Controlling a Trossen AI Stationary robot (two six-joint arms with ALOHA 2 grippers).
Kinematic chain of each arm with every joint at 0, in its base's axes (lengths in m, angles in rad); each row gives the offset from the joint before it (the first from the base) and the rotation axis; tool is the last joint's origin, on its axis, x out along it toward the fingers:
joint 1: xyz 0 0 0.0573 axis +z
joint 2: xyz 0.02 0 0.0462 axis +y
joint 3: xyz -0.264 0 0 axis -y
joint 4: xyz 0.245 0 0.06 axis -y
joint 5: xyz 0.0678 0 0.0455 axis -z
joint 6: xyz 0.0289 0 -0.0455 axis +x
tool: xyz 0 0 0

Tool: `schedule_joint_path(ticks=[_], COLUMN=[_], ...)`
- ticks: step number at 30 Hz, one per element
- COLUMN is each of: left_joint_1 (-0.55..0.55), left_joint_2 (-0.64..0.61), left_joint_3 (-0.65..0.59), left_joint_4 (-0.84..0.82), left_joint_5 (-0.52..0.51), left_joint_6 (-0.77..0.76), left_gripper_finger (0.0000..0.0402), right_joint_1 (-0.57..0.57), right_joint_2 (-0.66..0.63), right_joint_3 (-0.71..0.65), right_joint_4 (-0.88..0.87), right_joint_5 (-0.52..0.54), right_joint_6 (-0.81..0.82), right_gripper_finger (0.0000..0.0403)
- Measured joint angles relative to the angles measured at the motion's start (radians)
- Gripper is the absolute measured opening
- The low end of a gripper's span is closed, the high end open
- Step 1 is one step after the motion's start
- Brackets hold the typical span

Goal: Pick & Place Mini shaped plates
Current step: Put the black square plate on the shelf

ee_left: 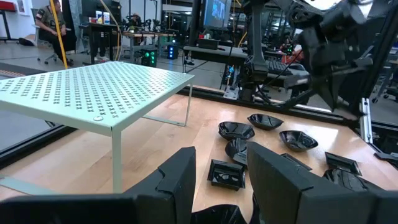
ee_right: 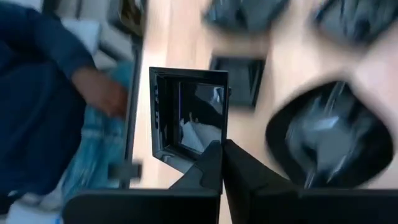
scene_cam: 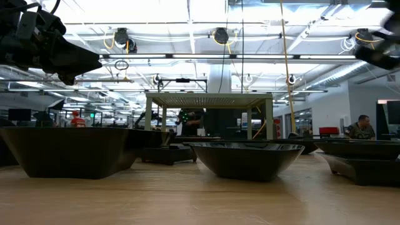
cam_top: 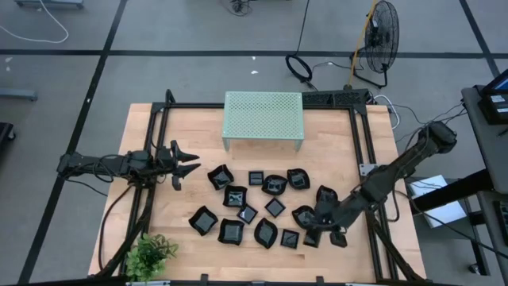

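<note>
1. The right gripper (ee_right: 222,163) was raised over the near right end of the cluster of small glossy black dishes (cam_top: 262,208). Its fingers were closed on the rim of one small glossy black square dish (ee_right: 189,118), which looked tipped on edge in the right wrist view.
2. A small glossy black oval dish (ee_right: 328,134) lay below the right gripper; further dishes lay beyond it on the light wooden table (cam_top: 151,135).
3. The left gripper (cam_top: 190,164) waited at the far left edge of the cluster, fingers parted and empty. The pale green perforated metal stand (cam_top: 263,117) stood ahead of it, to one side.
4. A person's hand and blue sleeve (ee_right: 43,99) showed beyond the table edge, past the held dish.
5. Risk, judged: the grip was on a thin glossy rim only, so the dish could slip or swing while carried.
6. Risk, judged: neighbouring dishes sat close, so a low sideways move could knock them.
</note>
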Motion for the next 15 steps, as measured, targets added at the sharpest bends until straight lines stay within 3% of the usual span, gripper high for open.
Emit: schedule_joint_path(ticks=[8, 15], left_joint_1=[0.000, 0.000], left_joint_2=[0.000, 0.000], left_joint_3=[0.000, 0.000], left_joint_4=[0.000, 0.000], left_joint_5=[0.000, 0.000], left_joint_6=[0.000, 0.000], left_gripper_finger=[0.0145, 0.0145], right_joint_1=[-0.214, -0.506], right_joint_2=[-0.072, -0.101], right_joint_3=[0.000, 0.000], right_joint_4=[0.083, 0.122], right_joint_5=[0.010, -0.045], right_joint_6=[-0.223, -0.300], right_gripper_finger=[0.0000, 0.0000])
